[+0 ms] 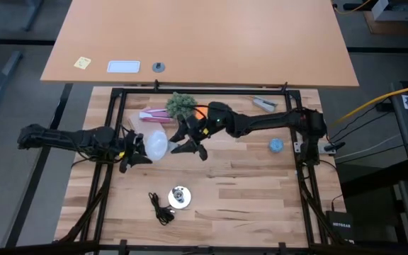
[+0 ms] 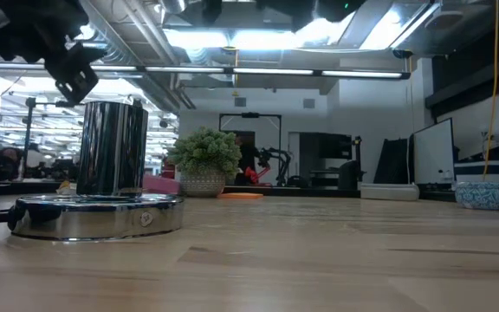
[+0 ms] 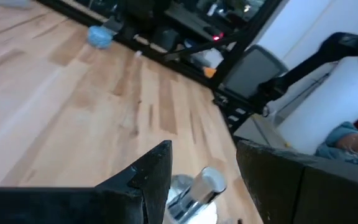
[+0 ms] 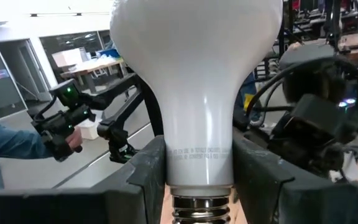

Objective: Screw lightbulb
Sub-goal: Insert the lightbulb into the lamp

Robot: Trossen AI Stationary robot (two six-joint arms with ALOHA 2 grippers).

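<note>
The right jaws [image 1: 180, 140] pinch the lightbulb [image 1: 156, 145] by its narrow neck, above the middle of the counter [image 1: 246, 191]. In the right wrist view both fingers [image 4: 148, 171] press on the neck, one on each side. The grey screw base points back toward that wrist, and the frosted dome [image 4: 194, 81] reaches out past the fingertips.

The left jaws [image 1: 134, 150] hang just beyond the dome, facing the right jaws, with the bulb between the two. They stand spread. In the left wrist view a chrome piece shows in the gap between the fingers [image 3: 148, 177], narrower than the gap. I cannot tell whether they touch the dome.

The socket [image 1: 179, 197] stands on the counter nearer the front edge than either pair of jaws, well apart from both, its black cord [image 1: 160, 209] curled beside it. A small potted plant [image 1: 181, 105] stands behind the right jaws. A blue bowl [image 1: 276, 145] sits beside the right arm's far end.
</note>
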